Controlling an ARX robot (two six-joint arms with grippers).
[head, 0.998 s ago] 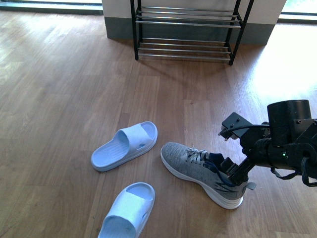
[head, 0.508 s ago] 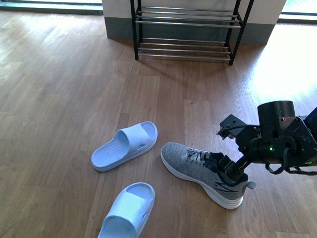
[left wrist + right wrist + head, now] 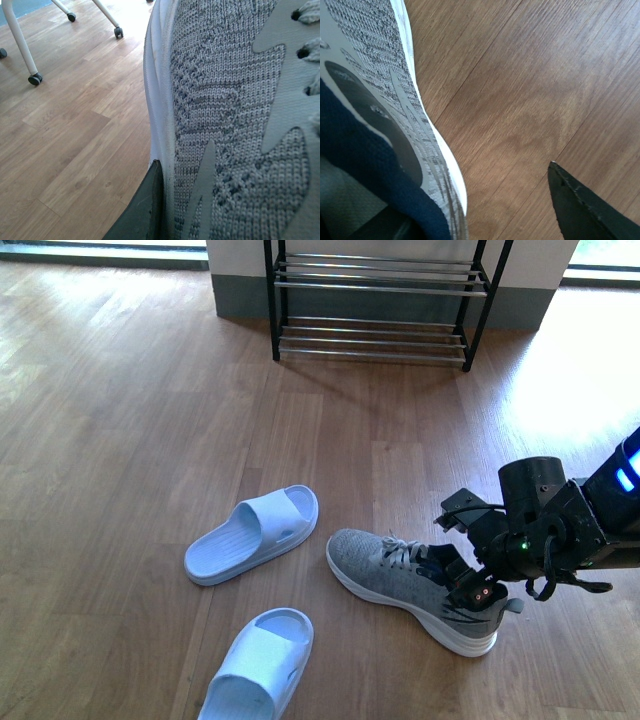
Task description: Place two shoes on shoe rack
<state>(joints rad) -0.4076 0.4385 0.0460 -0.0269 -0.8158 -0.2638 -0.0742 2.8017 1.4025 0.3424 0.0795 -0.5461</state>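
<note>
Down on the wood floor beside the pale blue plastic slides, the grey knit sneaker looks light and floppy, so grab its firmer heel collar, which the right gripper straddles with jaws apart, not clamped yet.

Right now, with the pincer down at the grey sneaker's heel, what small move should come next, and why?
Probably shut the right pincer on the heel wall of the grey sneaker. The right wrist view shows one finger outside the shoe with bare floor between, so nothing seems gripped yet, and the shoe rack stands ahead.
</note>
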